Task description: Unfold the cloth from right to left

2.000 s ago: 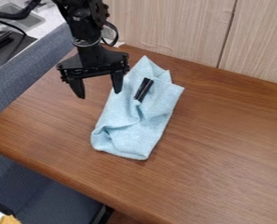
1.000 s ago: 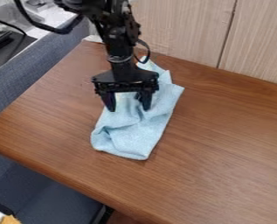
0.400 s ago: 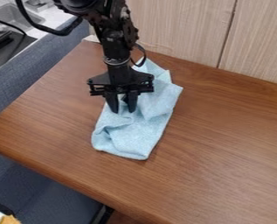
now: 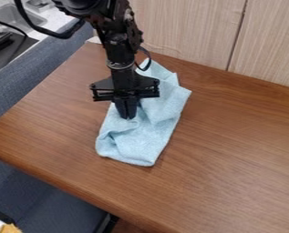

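Beyond the brown wooden tabletop (image 4: 232, 159) stand pale wood-grain panels (image 4: 186, 32), with a grey sink (image 4: 11, 17) far left. The black two-finger gripper (image 4: 127, 116) hides part of the crumpled pale-blue fabric cloth (image 4: 137, 145), mid-tabletop; its jaws are closed together at the cloth's left side, perhaps pinching a fold.

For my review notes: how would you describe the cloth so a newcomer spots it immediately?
Find the brown wooden table in front of the pale wood-grain panels. On it, a rumpled, longish cloth runs from near the far edge towards the middle, beneath the black hand. Its light blue sets it apart from the darker grey-blue surface left of the table.
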Controlling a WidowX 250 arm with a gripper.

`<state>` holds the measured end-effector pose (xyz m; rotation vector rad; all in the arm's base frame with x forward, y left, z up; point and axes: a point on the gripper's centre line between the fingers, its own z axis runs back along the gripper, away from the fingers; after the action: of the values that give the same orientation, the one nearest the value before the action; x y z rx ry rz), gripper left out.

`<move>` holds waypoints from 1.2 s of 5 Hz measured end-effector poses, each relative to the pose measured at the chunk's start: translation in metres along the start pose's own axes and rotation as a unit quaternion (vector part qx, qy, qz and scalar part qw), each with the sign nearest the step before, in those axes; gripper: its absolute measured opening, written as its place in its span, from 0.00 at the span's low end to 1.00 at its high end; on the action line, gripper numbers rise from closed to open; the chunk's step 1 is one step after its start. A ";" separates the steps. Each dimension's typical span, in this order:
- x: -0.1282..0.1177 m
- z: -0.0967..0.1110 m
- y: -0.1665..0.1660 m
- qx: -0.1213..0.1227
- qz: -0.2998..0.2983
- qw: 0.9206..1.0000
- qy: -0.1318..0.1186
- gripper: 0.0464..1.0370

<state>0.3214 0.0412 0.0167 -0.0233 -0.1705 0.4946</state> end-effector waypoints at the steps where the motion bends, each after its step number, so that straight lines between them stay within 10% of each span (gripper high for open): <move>1: 0.001 0.000 0.003 -0.001 0.002 1.000 0.000 0.01; 4: 0.017 0.032 0.052 0.050 0.053 0.997 -0.032 0.01; 6: 0.025 0.017 0.112 0.048 0.141 0.989 0.001 0.01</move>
<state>0.2875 0.1511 0.0308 0.0476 -0.1408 0.7841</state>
